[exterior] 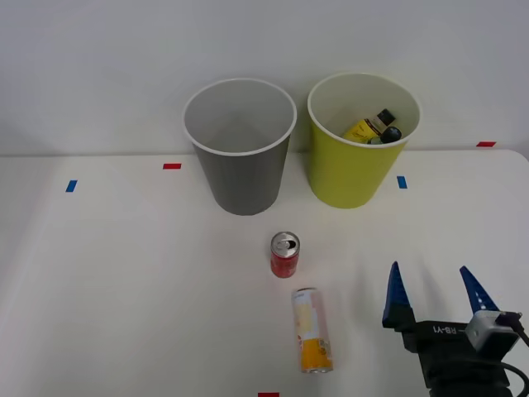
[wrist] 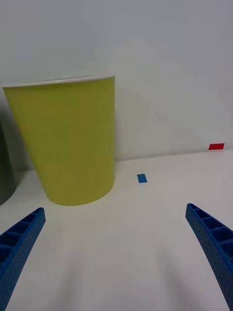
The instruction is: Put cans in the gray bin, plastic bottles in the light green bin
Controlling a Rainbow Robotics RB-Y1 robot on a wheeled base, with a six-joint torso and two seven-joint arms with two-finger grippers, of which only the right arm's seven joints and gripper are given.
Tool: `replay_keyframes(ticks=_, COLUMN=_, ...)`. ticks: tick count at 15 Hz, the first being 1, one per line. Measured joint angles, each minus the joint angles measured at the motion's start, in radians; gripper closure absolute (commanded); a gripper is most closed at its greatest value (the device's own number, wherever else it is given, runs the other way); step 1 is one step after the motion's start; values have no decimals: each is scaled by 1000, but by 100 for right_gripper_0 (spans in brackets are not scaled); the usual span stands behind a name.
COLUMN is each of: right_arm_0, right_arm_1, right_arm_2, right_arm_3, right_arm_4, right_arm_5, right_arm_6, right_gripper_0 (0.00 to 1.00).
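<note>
A white counter [exterior: 124,289] holds two bins at the far side: the gray bin [exterior: 241,165] left, the light green bin [exterior: 357,169] right with the plastic bottles [exterior: 372,129] already inside. Nearer stand a short red can [exterior: 284,254], upright, and a slim pale can [exterior: 312,330] lying down just beside it. The right hand [exterior: 438,294] hovers near right, fingers spread, empty. Cans look light, stiff and smooth; grip across the round middle.

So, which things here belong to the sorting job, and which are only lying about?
Belong to the job:
- red can, standing
- slim can, lying on its side
- gray bin
- light green bin, bottles inside
- right gripper, open

Just lying about:
- red tape marks
- blue tape marks
</note>
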Motion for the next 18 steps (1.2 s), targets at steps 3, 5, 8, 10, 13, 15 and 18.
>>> replay_keyframes(ticks=3, right_arm_0=46, right_arm_1=-4, right_arm_2=25, right_arm_3=3, right_arm_4=24, right_arm_5=-10, right_arm_6=-31, right_gripper_0=0)
replay_keyframes(ticks=5, right_arm_0=62, right_arm_1=-7, right_arm_2=30, right_arm_3=44, right_arm_4=34, right_arm_5=-72, right_arm_6=-56, right_gripper_0=0)
replay_keyframes(ticks=8, right_arm_0=69, right_arm_1=-12, right_arm_2=34, right_arm_3=132, right_arm_4=62, right_arm_5=-201, right_arm_6=-202, right_gripper_0=0)
replay_keyframes(ticks=10, right_arm_0=99, right_arm_1=-19, right_arm_2=37, right_arm_3=148, right_arm_4=86, right_arm_5=-261, right_arm_6=-278, right_gripper_0=0)
replay_keyframes(ticks=13, right_arm_0=134, right_arm_1=-7, right_arm_2=54, right_arm_3=183, right_arm_4=41, right_arm_5=-374, right_arm_6=-270, right_gripper_0=0)
replay_keyframes(ticks=15, right_arm_0=125, right_arm_1=2, right_arm_2=64, right_arm_3=241, right_arm_4=-7, right_arm_5=-453, right_arm_6=-211, right_gripper_0=0)
replay_keyframes(ticks=18, right_arm_0=118, right_arm_1=23, right_arm_2=67, right_arm_3=302, right_arm_4=-54, right_arm_5=-513, right_arm_6=-62, right_gripper_0=0)
